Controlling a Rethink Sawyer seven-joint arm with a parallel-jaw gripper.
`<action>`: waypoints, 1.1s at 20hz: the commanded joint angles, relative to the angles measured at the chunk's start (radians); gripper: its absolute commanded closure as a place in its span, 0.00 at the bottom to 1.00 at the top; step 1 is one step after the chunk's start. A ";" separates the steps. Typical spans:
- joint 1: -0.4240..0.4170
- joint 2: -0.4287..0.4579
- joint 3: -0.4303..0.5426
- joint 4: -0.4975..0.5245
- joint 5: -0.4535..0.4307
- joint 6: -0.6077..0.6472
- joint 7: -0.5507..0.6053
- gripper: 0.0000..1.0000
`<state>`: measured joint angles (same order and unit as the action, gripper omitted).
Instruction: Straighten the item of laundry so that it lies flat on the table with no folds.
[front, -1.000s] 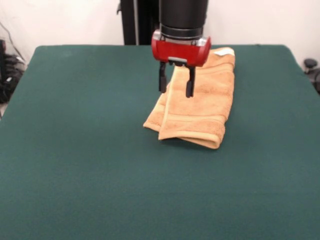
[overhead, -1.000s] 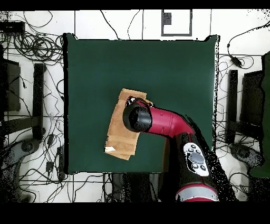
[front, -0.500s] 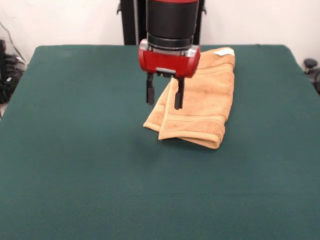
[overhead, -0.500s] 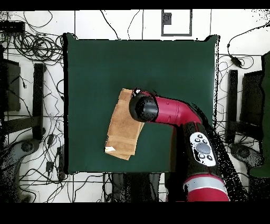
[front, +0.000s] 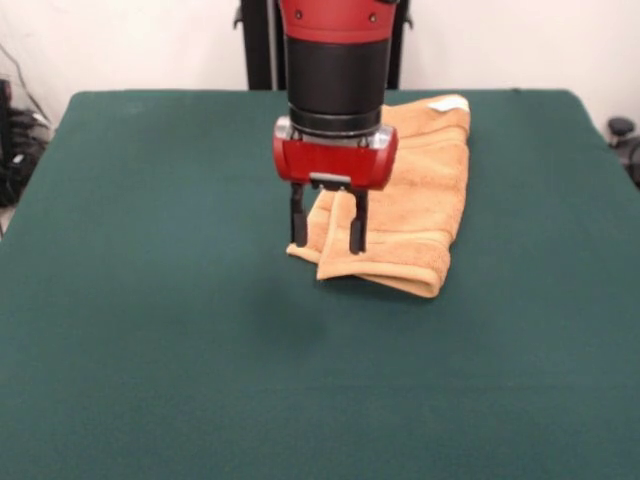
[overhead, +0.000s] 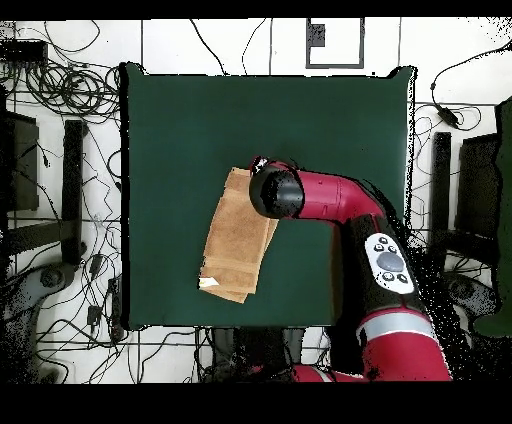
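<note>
The item of laundry (front: 415, 205), an orange-tan towel, lies folded over itself on the green table (front: 150, 300), right of centre in the front view, with a white tag at its far corner. In the overhead view the towel (overhead: 235, 245) is a long narrow strip and the arm covers its upper right corner. My gripper (front: 327, 228) hangs open over the towel's near left corner, one black finger (front: 298, 222) at the towel's left edge and the other over the cloth. Nothing is between them.
The red arm (overhead: 340, 200) reaches across the table from the lower right in the overhead view. Cables and stands lie on the floor (overhead: 60, 150) around the table.
The gripper has moved down and toward the camera, from above the towel's middle left to low over its near left corner. The towel has not moved.
</note>
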<state>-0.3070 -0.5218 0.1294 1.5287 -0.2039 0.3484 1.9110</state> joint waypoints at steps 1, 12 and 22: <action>-0.006 0.050 0.152 -0.040 -0.083 0.107 -0.149 0.00; -0.024 0.048 0.182 -0.034 -0.129 0.115 -0.130 0.00; -0.058 0.002 0.219 0.002 -0.142 0.165 -0.155 0.00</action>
<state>-0.3563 -0.4848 0.2154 1.5055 -0.3058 0.3585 1.9110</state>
